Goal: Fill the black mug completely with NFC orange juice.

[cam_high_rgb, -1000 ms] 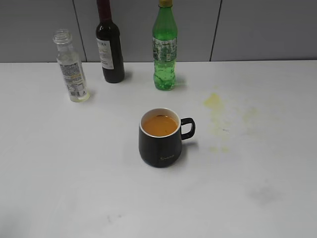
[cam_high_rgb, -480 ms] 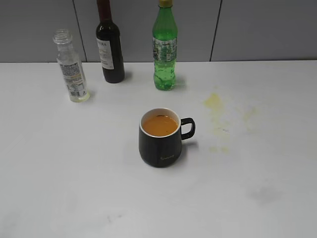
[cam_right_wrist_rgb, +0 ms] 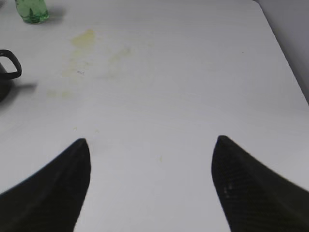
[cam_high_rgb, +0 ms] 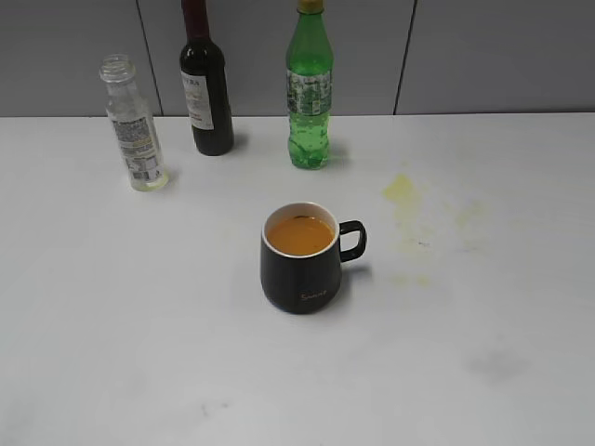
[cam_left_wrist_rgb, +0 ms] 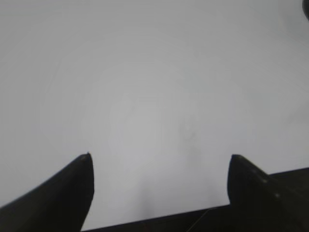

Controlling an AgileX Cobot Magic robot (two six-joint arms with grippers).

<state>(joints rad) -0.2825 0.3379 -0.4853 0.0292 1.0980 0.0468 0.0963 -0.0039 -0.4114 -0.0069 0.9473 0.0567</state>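
Nothing shifted since the earlier exterior frames: same layout, same liquid level. Black mug (cam_high_rgb: 303,262) upright near table (cam_high_rgb: 483,372) centre, handle to the right of the view, holding NFC orange juice (cam_high_rgb: 299,235) to just below the white inner rim. Clear plastic bottle (cam_high_rgb: 133,125) uncapped and nearly drained, upright at rear left; dark wine bottle (cam_high_rgb: 206,88) just right of it, green soda bottle (cam_high_rgb: 309,93) further right, all three well apart from the mug. Yellowish stains (cam_high_rgb: 402,189) on the tabletop right of the mug.

Left gripper (cam_left_wrist_rgb: 159,157) spread wide over bare white tabletop, nothing between the fingertips; mug's edge just showing at the top right corner of that view.

Right gripper (cam_right_wrist_rgb: 150,140) likewise spread wide and empty, above bare table. Mug handle (cam_right_wrist_rgb: 9,65) at the far left edge of the right wrist view, well apart from the fingertips and left of the stains (cam_right_wrist_rgb: 83,39); green bottle base (cam_right_wrist_rgb: 32,10) at the top left corner.

Neither gripper seen in the exterior view.
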